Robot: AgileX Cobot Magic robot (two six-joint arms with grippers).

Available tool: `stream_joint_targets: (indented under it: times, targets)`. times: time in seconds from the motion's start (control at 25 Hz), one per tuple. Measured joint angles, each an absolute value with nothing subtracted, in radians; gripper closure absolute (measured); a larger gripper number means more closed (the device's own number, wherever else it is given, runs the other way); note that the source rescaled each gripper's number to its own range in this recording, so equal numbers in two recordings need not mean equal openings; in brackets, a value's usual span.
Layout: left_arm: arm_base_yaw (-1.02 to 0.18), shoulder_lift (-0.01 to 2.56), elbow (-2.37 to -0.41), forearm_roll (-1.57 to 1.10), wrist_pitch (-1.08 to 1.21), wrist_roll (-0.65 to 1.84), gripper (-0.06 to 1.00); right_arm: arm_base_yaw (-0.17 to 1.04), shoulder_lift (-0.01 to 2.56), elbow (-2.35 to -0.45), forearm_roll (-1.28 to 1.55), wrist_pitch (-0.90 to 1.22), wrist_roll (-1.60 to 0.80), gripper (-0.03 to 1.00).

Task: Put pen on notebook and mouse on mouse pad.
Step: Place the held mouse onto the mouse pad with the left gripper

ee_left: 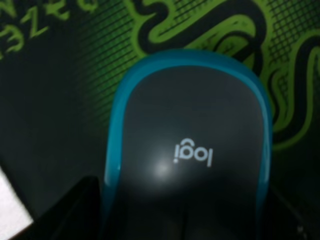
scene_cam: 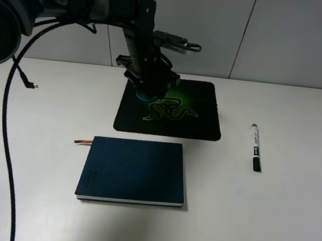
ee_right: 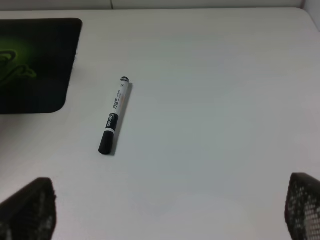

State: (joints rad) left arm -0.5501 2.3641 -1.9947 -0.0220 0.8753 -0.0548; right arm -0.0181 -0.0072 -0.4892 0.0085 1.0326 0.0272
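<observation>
The mouse (ee_left: 190, 150), grey on top with teal sides, sits low over the mouse pad (scene_cam: 200, 110), which is black with a green snake logo. My left gripper (scene_cam: 150, 89) is shut on the mouse, one dark finger (ee_left: 65, 212) at each side. Only a teal sliver of the mouse (scene_cam: 144, 96) shows under the arm in the exterior high view. The pen (scene_cam: 256, 146), white with a black cap, lies on the table right of the pad. My right gripper (ee_right: 165, 205) hangs open above the table short of the pen (ee_right: 114, 115). The teal notebook (scene_cam: 134, 170) lies closed in front of the pad.
A black cable (scene_cam: 7, 138) runs down the left side of the white table, with a loose plug end (scene_cam: 32, 86) near the back left. A brown ribbon bookmark (scene_cam: 83, 142) sticks out of the notebook's left corner.
</observation>
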Motion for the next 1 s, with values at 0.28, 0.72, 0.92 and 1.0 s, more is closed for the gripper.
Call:
stream_joint_targets:
  times: [0.28,0.72,0.92,1.0]
  targets:
    - [-0.58,2.405,-1.999,-0.022,0.775,-0.055,0.94,-0.018,-0.007,-0.489,0.008,1.033,0.027,-0.03]
    - [-0.59,2.457,-1.999,-0.022,0.734,-0.07,0.94,-0.018,-0.007,-0.489,0.008,1.033,0.027,-0.03]
    - [-0.59,2.457,-1.999,-0.022,0.731,-0.071,0.94,-0.018,-0.007,-0.489,0.008,1.033,0.027,-0.03]
    - [-0.59,2.457,-1.999,-0.022,0.73,-0.071,0.94,-0.018,-0.007,-0.489,0.008,1.033,0.027,-0.03]
